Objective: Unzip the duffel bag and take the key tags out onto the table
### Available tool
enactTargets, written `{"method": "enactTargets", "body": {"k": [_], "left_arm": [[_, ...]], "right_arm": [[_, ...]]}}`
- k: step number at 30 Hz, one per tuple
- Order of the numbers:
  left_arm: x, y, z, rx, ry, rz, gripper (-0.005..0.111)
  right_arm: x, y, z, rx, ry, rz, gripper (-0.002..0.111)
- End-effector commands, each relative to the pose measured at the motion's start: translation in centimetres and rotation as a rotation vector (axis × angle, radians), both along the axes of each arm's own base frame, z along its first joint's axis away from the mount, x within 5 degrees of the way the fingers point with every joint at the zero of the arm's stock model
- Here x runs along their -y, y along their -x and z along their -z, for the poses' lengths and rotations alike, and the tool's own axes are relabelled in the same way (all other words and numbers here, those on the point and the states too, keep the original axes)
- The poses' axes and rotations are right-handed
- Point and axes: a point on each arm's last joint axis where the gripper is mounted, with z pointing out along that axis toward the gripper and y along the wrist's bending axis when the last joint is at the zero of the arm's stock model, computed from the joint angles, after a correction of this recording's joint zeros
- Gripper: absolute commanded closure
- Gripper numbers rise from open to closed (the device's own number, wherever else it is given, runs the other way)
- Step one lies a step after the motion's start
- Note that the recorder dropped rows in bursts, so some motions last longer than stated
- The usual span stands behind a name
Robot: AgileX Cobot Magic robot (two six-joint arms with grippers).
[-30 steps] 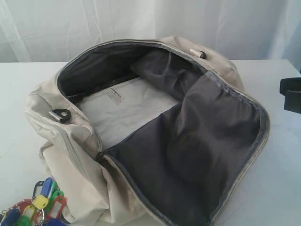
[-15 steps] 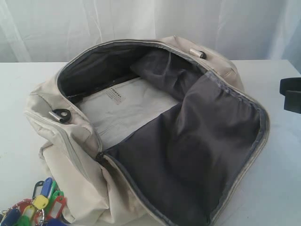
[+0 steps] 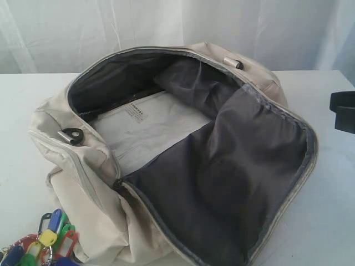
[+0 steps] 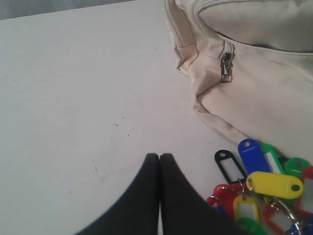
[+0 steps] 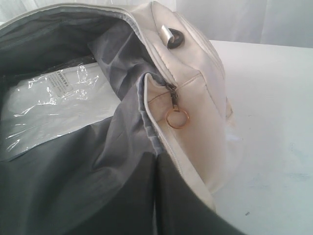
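Observation:
The cream duffel bag lies unzipped on the white table, its dark grey lining spread wide. The key tags, a bunch in red, blue, green and yellow, rest on the table against the bag's near left corner. My left gripper is shut and empty above bare table, just beside the key tags and apart from the bag. My right gripper is shut, its tips close to the zip edge of the bag, with nothing seen between them.
A white plastic-wrapped packet lies inside the bag. A zip pull with a gold ring hangs at the bag's end. A dark part of the right arm shows at the right edge. A white curtain hangs behind.

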Motion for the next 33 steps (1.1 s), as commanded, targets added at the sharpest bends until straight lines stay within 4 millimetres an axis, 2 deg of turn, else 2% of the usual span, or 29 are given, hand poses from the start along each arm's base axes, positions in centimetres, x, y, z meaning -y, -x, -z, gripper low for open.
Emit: {"method": "enactTargets", "body": {"k": [1,12,18,21,23,29,33], "left_arm": [[0.0,0.0,0.1,0.006,-0.006,-0.001,0.107],[0.0,0.0,0.1,0.006,-0.008,0.0,0.107],[0.0,0.0,0.1,0.004,-0.008,0.0,0.107],[0.0,0.0,0.1,-0.008,0.078,-0.03,0.107],[0.0,0.0,0.1,-0.008,0.088,-0.034,0.107],[0.0,0.0,0.1,-0.008,0.094,-0.036,0.107],[0.0,0.0,0.1,-0.006,0.094,-0.036,0.107]], "right_arm": [[0.0,0.1,0.0,0.01,0.003,-0.001,0.108],[0.0,0.1,0.0,0.01,0.003,-0.001,0.108],[-0.7,0.3,-0.1,0.029,0.008,-0.046,0.108],[-1.1,0.6,-0.2,0.035,0.007,-0.072,0.108],[-1.1,1.2,-0.6,0.063,0.001,-0.081,0.108],[0.2,6.7,-3.6,0.313,-0.046,-0.077,0.108],[0.9,9.5,-4.5,0.432,-0.068,-0.075,0.108]]}}
